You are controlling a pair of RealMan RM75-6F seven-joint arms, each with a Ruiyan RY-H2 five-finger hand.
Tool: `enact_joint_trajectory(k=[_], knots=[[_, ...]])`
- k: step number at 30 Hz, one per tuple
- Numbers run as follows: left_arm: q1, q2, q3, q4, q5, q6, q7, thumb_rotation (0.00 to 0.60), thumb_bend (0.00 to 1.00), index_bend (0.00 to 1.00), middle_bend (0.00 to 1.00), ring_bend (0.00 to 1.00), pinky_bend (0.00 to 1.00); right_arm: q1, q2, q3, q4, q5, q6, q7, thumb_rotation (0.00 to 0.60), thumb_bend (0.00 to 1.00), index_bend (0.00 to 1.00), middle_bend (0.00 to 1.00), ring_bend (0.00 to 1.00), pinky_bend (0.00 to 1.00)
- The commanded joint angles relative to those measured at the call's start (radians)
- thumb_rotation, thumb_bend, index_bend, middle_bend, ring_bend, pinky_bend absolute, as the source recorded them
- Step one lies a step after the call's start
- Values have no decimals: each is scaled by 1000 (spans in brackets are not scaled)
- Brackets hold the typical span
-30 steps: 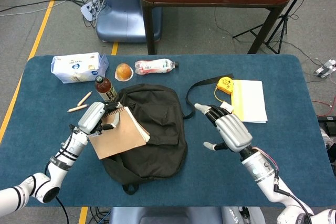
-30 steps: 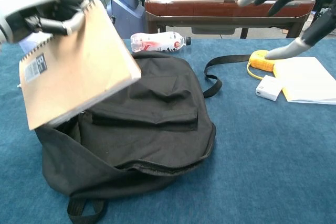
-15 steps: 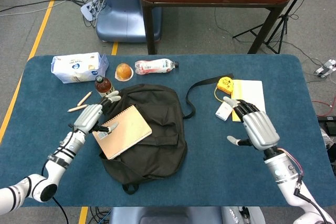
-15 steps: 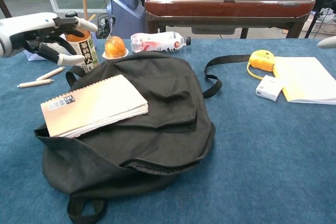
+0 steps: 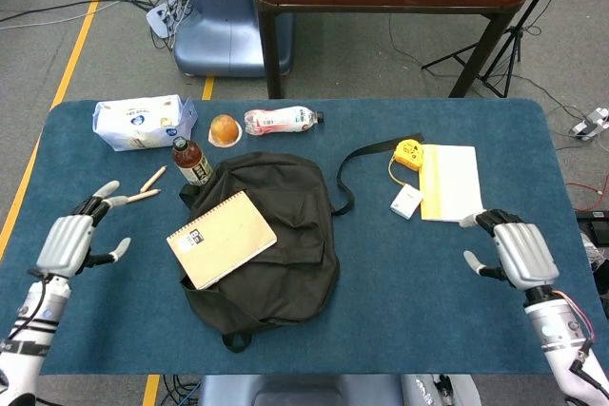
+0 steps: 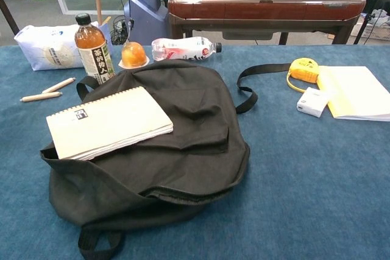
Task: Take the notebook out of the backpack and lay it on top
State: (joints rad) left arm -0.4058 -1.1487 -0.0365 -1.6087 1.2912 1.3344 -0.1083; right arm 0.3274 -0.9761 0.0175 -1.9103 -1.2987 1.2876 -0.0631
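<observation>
Notebook: spiral-bound, tan cover, lying flat on top of the backpack, on its left half; the near-left corner reaches the bag's left edge. No hand touches it.
Backpack: black, slumped flat at the middle of the table; a strap loops out to the far right.
Left hand: at the near-left of the table, well apart from the backpack; fingers spread, holding nothing. Seen in the head view only.
Right hand: at the near-right of the table, well apart from the backpack; fingers loosely apart, holding nothing. Seen in the head view only.
Tea bottle: upright, dark cap, just beyond the backpack's far-left corner.
Sticks: two pale ones lying left of the tea bottle.
White pack: at the far-left of the table.
Orange fruit: on a small dish, far side, between white pack and water bottle.
Water bottle: clear, lying on its side, beyond the backpack.
Tape measure: yellow, right of the strap.
Yellow pad: flat, just right of the tape measure.
White box: small, touching the pad's near-left edge.
</observation>
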Motion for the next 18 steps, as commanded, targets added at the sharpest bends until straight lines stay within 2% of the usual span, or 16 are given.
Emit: enact_joint_trajectory(k=[1,4,10,18], knots=[[97,23,48,-9,27,102,69,600,274,261,120,153,227,-25,7,-15,23,-14,0,26,600,335,428,408,310,403],[165,17,70,-8,45,180,111,600,274,269,126,157,227,-47,4,-23,43,-32,12,34,600,335,430,408,310,405],[251,5,93,-46,63,252,155,600,274,270,128,158,227,-74,-18,-30,72,-100,42,56,600,335,434,410,311,404],[295,-10,94,-66,103,278,206,600,274,270,128,158,227,-106,-61,-26,111,-186,109,52,600,334,458,417,311,405]])
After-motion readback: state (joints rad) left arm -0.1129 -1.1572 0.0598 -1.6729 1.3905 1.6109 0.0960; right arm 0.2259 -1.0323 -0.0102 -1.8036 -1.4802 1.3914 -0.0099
